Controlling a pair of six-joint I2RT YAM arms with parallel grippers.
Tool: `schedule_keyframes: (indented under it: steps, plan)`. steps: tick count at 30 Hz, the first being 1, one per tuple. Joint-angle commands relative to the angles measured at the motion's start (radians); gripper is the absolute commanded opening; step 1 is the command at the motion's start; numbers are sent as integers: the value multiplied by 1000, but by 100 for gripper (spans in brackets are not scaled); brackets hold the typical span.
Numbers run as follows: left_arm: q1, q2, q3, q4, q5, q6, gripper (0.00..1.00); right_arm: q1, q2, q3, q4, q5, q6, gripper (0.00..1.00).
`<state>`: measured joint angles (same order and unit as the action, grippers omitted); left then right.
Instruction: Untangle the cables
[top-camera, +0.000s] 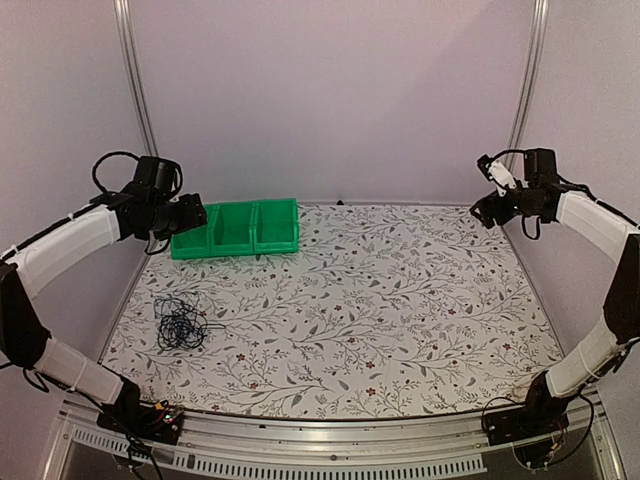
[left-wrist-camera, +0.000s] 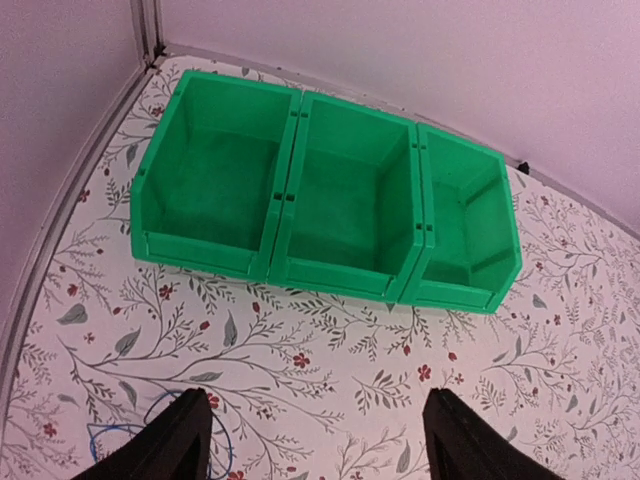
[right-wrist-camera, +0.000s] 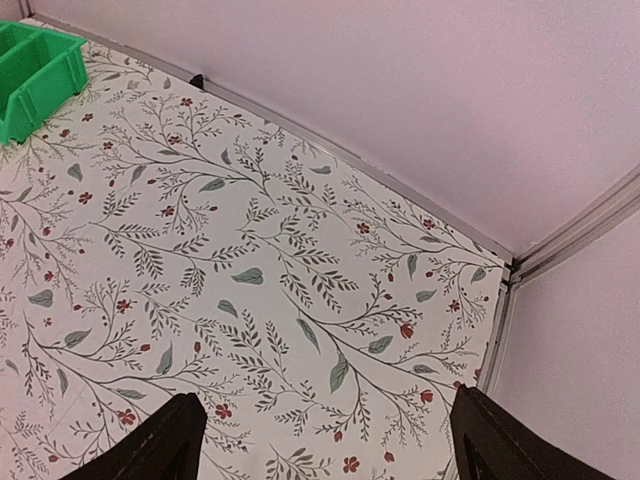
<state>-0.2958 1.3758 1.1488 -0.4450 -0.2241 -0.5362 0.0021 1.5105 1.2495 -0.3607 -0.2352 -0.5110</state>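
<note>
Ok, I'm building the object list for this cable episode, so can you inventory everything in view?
cables: one tangled bundle, strands too thin to count, dark blue, front left of the table, apart from the bins
bins: three, green, side by side at the back left, all empty
table cover: one, white with grey leaves and small red flowers, across the table
frame posts: two, silver, at the back corners
arms: two, white with black joints, bases at the near edge
left gripper: one, black, open, above the table in front of the bins, holding nothing
right gripper: one, black, open, above the back right corner, holding nothing
</note>
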Motion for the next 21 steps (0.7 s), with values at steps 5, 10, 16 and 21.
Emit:
schedule_keyframes:
  steps: [5, 10, 16, 21]
  plan:
    - [-44, -4, -106, -345, -46, -227, 77, 146, 6, 16, -76, -140, -109, 86]
    - [-46, -12, -187, -428, -49, -335, 77, 218, 23, 18, -112, -210, -124, 84]
    - [-9, 55, -244, -483, -88, -406, 82, 267, 18, -12, -132, -253, -129, 84]
    - [21, 115, -265, -359, -46, -343, 80, 268, 14, -25, -135, -254, -120, 84]
